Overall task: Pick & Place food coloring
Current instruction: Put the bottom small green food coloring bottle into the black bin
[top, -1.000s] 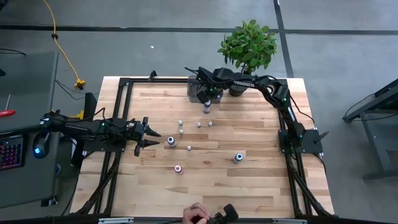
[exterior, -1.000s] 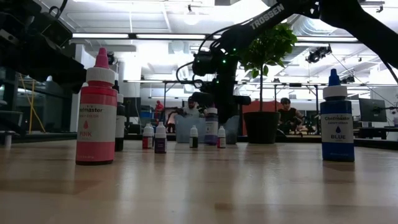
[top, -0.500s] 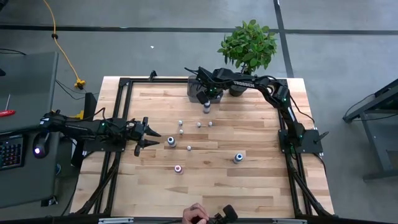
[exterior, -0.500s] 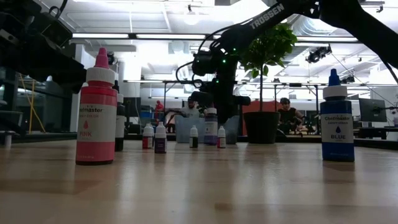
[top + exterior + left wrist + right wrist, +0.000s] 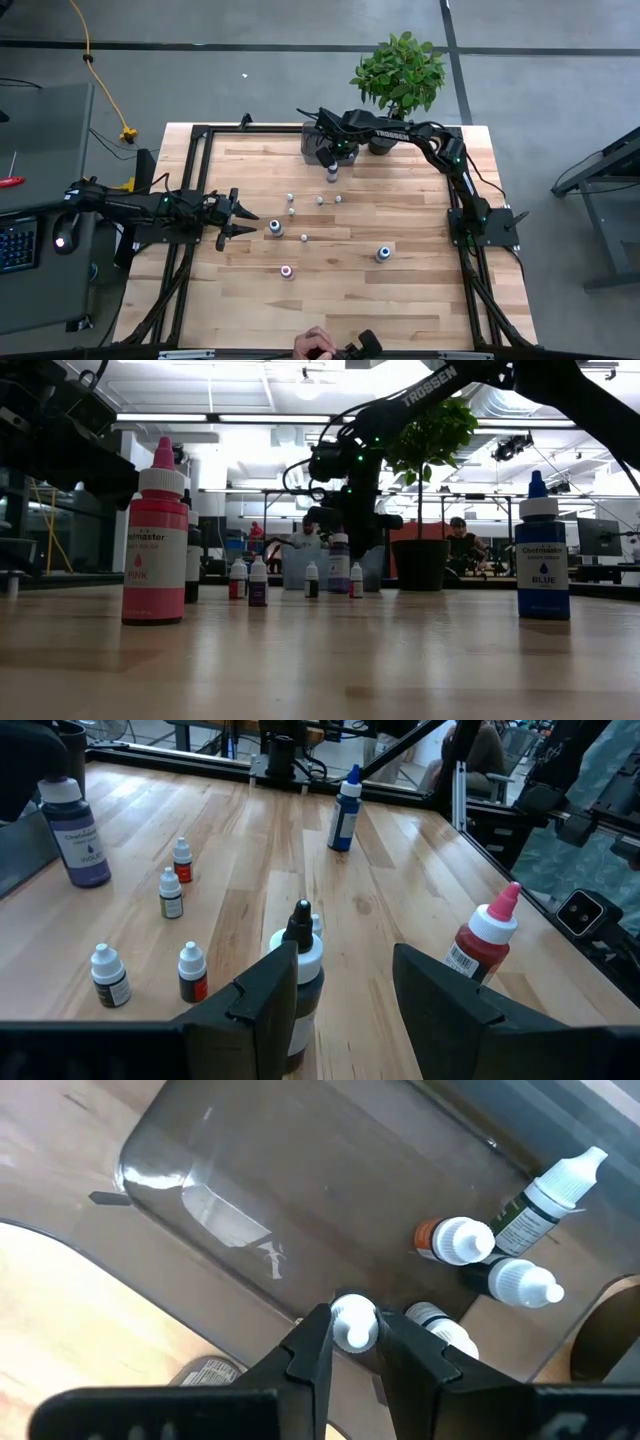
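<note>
Gripping a white bottle cap point(image 5: 352, 1323), right fingers point(image 5: 311, 1348) hover over tray point(image 5: 300, 1210); left fingers point(image 5: 262, 992) spread.

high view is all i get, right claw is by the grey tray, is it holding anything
Observer: Yes. The right wrist view shows the right claw shut on the white cap of a small bottle, over the grey tray.
Operator: anything lying in the tray
Observer: At least three tiny bottles lie together at one end.
Operator: and the left claw
Observer: The left claw is open, with a black-tipped bottle standing just ahead of its fingers.
</note>
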